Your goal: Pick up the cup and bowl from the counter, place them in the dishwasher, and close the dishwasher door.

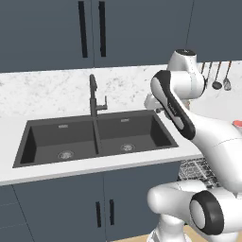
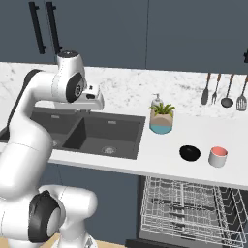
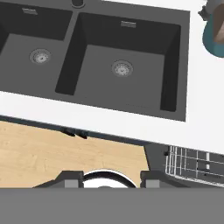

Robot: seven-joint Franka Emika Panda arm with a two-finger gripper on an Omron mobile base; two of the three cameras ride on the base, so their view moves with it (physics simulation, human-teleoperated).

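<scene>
A: Where's the gripper (image 3: pixel 105 178)?
B: Above the sink (image 2: pixel 97 131), jaws parted, nothing between them.
A: And the cup (image 2: pixel 218 156)?
B: On the counter (image 2: pixel 164 155), well off to the gripper's right, just beside the bowl (image 2: pixel 190 153). Both sit above the pulled-out dishwasher rack (image 2: pixel 193 206).

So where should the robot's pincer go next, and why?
Probably sideways toward the cup. The pincer hangs over the sink with nothing between its tips, while the cup and the black bowl sit side by side on the counter, past the teal planter. The dishwasher rack is already pulled out below them.
</scene>
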